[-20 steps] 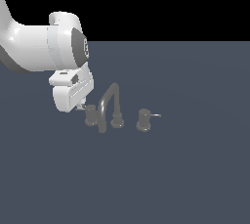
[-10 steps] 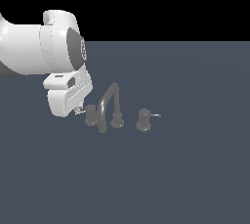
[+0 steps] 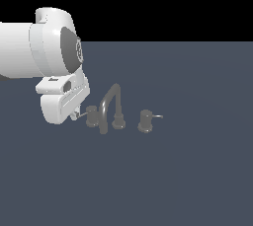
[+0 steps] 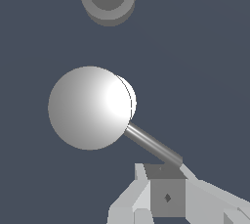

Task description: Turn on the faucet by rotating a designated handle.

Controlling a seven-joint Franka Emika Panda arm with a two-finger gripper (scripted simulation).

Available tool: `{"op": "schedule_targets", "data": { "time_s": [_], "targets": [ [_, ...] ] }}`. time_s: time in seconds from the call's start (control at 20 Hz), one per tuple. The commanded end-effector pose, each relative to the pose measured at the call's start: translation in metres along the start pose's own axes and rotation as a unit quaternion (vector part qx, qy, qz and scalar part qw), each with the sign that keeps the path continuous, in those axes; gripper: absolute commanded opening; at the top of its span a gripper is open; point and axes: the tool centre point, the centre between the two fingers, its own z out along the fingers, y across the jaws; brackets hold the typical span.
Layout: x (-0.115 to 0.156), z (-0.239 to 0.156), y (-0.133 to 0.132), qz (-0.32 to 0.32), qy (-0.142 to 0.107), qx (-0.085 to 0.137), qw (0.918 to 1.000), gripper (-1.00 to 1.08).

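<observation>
Comparing this moment with the frames from the last second, you can see the arm has swung a little lower and nearer, so the gripper [image 4: 168, 189] now sits at the outer tip of the lever [image 4: 152, 145]. That lever sticks out from the handle [image 3: 91, 115], the knob at the exterior view's left of the faucet [image 3: 112, 106]; the other knob [image 3: 145, 120] stands apart at the right, untouched. The lever itself has swung round toward the camera, so I judge the turning has begun. From the wrist view, one finger [image 4: 134, 196] shows beside the lever's end, but you cannot tell whether the jaws are parted or pinched. A sideways push should continue the rotation.
</observation>
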Motion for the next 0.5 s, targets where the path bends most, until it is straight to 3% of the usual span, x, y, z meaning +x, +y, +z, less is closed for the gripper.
{"op": "schedule_targets", "data": {
  "time_s": [0.0,0.25,0.3,0.45],
  "targets": [
    [0.019,0.000,0.004,0.010,0.003,-0.003,0.9999,-1.00],
    [0.035,0.000,0.012,0.013,0.004,-0.004,0.9999,-1.00],
    [0.009,0.000,0.016,-0.006,-0.002,-0.005,1.0000,-1.00],
    [0.031,0.000,0.011,0.000,0.000,-0.004,1.0000,-1.00]
  ]
}}
